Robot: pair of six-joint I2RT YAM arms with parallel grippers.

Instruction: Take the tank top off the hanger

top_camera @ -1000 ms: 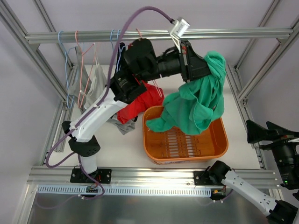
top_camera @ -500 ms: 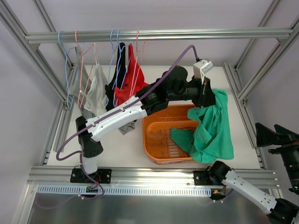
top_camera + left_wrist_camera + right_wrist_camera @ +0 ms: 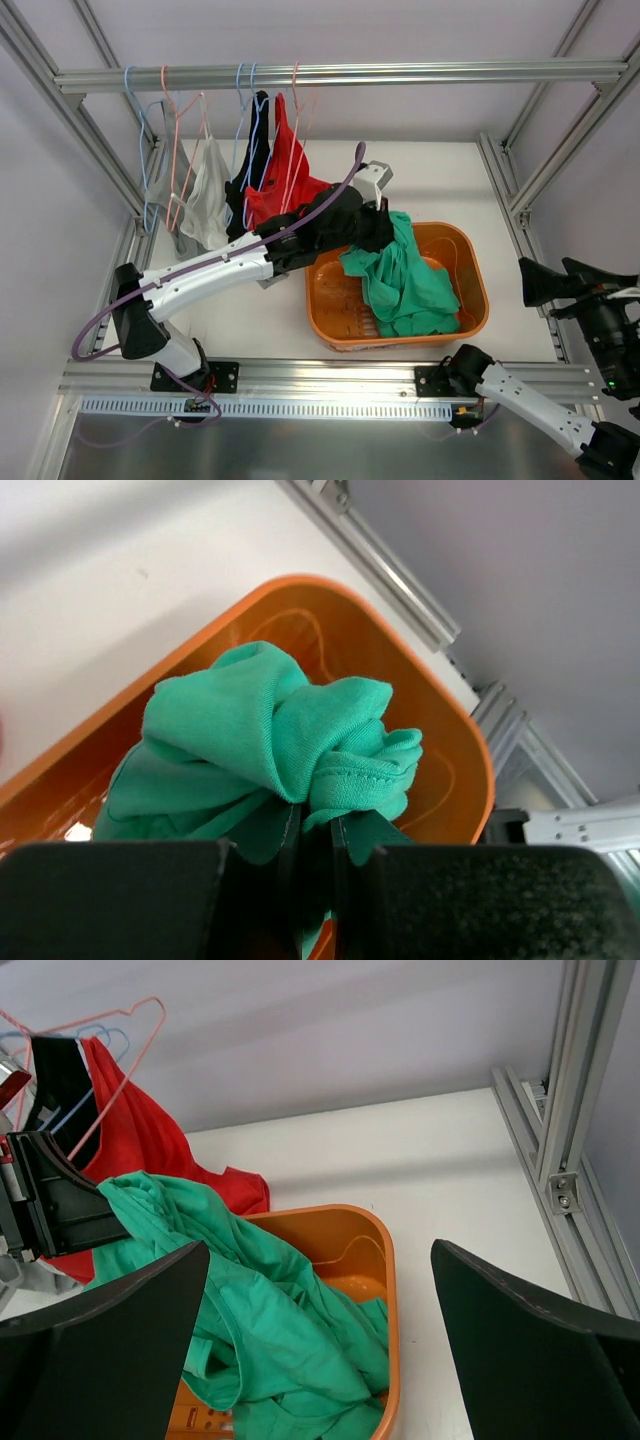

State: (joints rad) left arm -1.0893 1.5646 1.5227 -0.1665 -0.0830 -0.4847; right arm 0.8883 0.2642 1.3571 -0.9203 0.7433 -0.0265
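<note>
The teal-green tank top [image 3: 405, 285] lies bunched in the orange basket [image 3: 474, 300], free of the hanger. My left gripper [image 3: 385, 222] is shut on a fold of it at the basket's far left rim. The left wrist view shows the fabric [image 3: 270, 730] pinched between the jaws of the left gripper [image 3: 310, 825]. The salmon-pink hanger [image 3: 297, 100] hangs bare on the rail beside the red top, and also shows in the right wrist view [image 3: 130, 1050]. My right gripper [image 3: 537, 288] is open and empty, right of the basket, facing the tank top [image 3: 270, 1330].
A red top [image 3: 285, 185], a dark garment [image 3: 257, 130] and a pale grey-white top [image 3: 205, 190] hang on the overhead rail [image 3: 450, 73], some on light blue hangers [image 3: 130, 90]. Aluminium frame posts [image 3: 520, 180] border the white table.
My left arm has swung down and leftward from rail height. The tank top, which hung from the gripper, has been lowered into the basket. The right gripper barely moved.
</note>
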